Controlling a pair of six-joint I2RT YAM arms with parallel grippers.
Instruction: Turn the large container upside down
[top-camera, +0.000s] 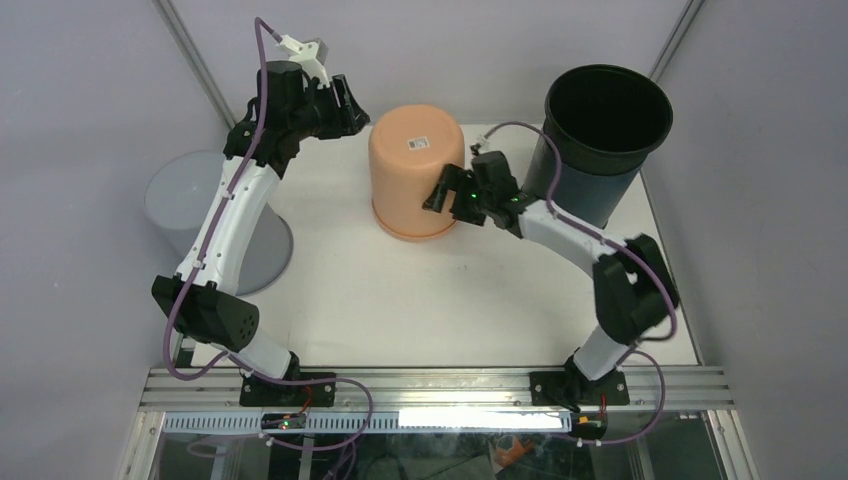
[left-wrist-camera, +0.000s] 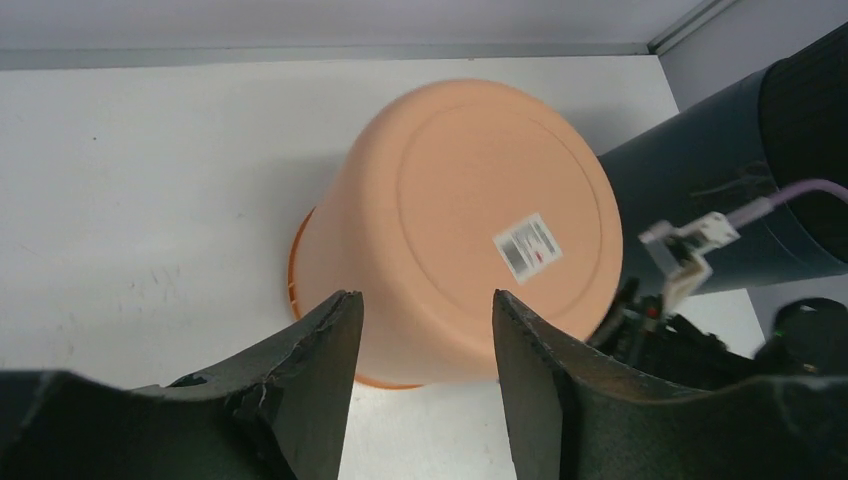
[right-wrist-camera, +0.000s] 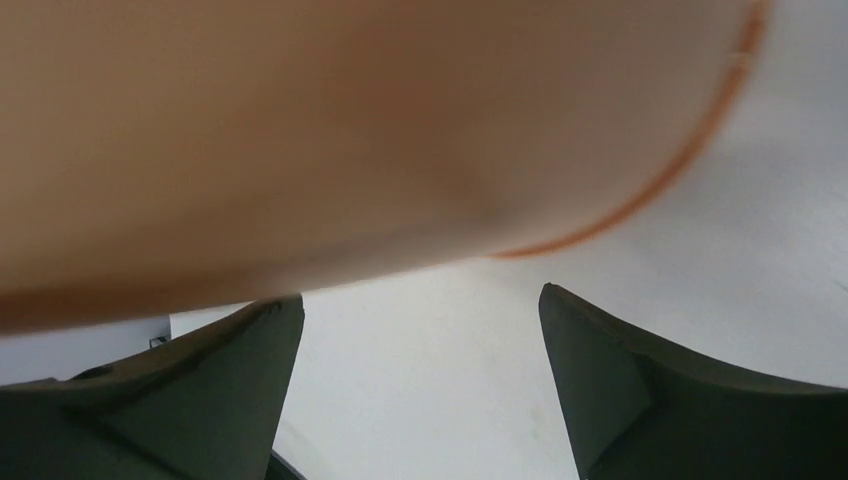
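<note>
Sitting rim-down on the table (top-camera: 400, 300), base up, the orange container (top-camera: 415, 170) is at centre-back w/ a barcode label (top-camera: 418, 143) on top. L gripper (top-camera: 352, 108) hovers just beside its upper-left wall, jaws apart, nothing btwn them. R gripper (top-camera: 440, 195) is low at the container's right side, jaws wide, empty; can't tell if touching. Black bin (top-camera: 590, 190) stands upright behind the R arm; grey tub (top-camera: 190, 200) inverted far left.

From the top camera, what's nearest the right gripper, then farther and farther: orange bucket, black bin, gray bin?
1. orange bucket, just left of the right gripper, center back.
2. black bin, back right.
3. gray bin, far left.
</note>
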